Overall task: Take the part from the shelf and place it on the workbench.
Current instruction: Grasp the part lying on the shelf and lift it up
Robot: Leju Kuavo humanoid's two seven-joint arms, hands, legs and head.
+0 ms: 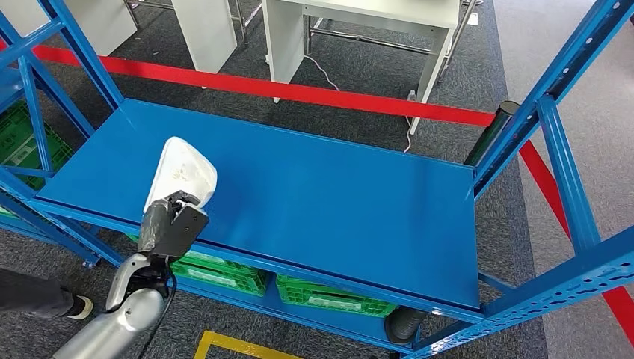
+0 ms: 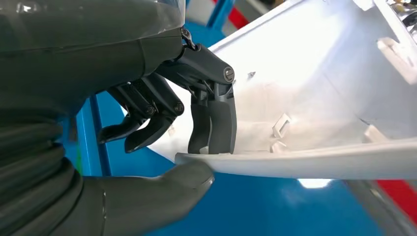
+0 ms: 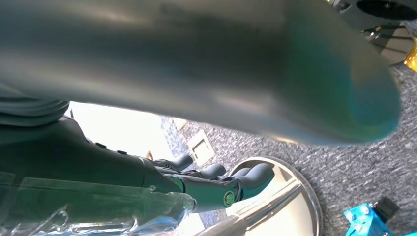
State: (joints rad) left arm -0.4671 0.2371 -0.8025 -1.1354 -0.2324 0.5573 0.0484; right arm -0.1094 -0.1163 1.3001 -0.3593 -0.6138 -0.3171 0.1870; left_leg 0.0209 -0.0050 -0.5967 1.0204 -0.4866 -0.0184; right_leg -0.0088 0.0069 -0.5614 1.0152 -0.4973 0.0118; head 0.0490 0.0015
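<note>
We note the blue shelf point(image 1: 314, 194) with its wide flat deck, blue uprights point(image 1: 557, 161) at the corners and green crates point(image 1: 224, 273) on the level below. Beyond it a red tape line point(image 1: 299, 92) crosses the grey carpet, with white furniture point(image 1: 359, 30) further back. A person's dark trouser leg point(image 1: 30, 293) enters at the lower left.

The part point(image 1: 179, 176) is a white moulded plastic shell — smooth and rounded outside, with ribs and clips inside in the left wrist view. It is held tilted up over the shelf's front left area.

Left hand point(image 1: 166, 228) grips the part's lower edge, thumb point(image 2: 162, 189) under the rim, dark fingers point(image 2: 214, 123) inside it.

Right hand point(image 3: 206, 189): fingers curled, holding nothing we can see — it hangs near a shiny round base on the carpet.
</note>
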